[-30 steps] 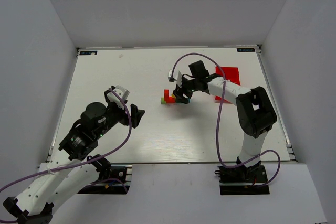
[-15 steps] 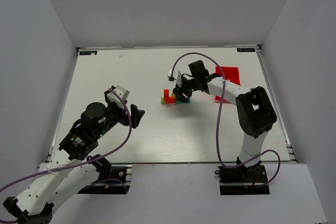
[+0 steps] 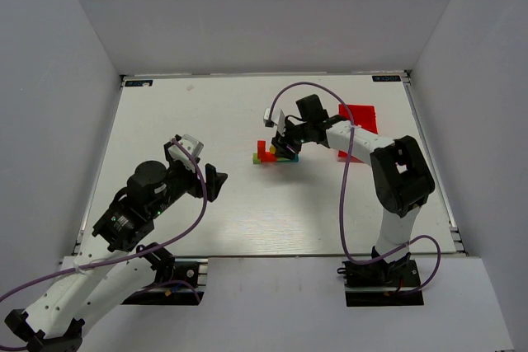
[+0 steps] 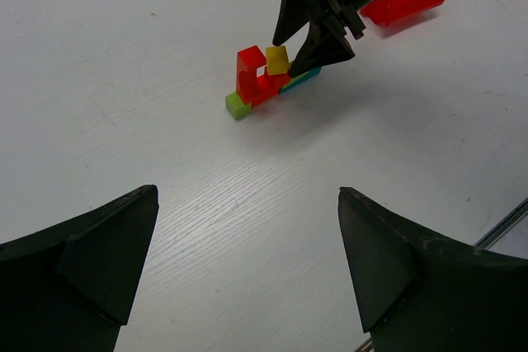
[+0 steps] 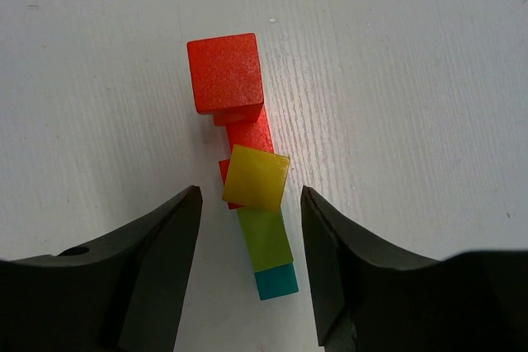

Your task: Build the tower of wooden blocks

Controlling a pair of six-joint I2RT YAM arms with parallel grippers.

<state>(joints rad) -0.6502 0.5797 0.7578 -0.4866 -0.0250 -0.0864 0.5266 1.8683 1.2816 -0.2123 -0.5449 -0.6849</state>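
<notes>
Hovering over the wood block tower [image 3: 268,155] near the middle of the desk [image 3: 190,113], the right hand [image 5: 252,204] is standing partly open. Its fingers are flanking the yellow cube [image 5: 256,178], with a sliver of gap showing on each side. That cube is sitting askew on top of a red bar [image 5: 252,133], just beside the taller red arch [image 5: 224,72]. A lime-green block [image 5: 266,239] and a teal block [image 5: 276,282] are lying in line past it. The left hand [image 4: 247,195] is hanging wide open, gripping nothing, well apart from the blocks. A red bin [image 3: 360,117] is sitting toward the desk's far right, near the right hand.
</notes>
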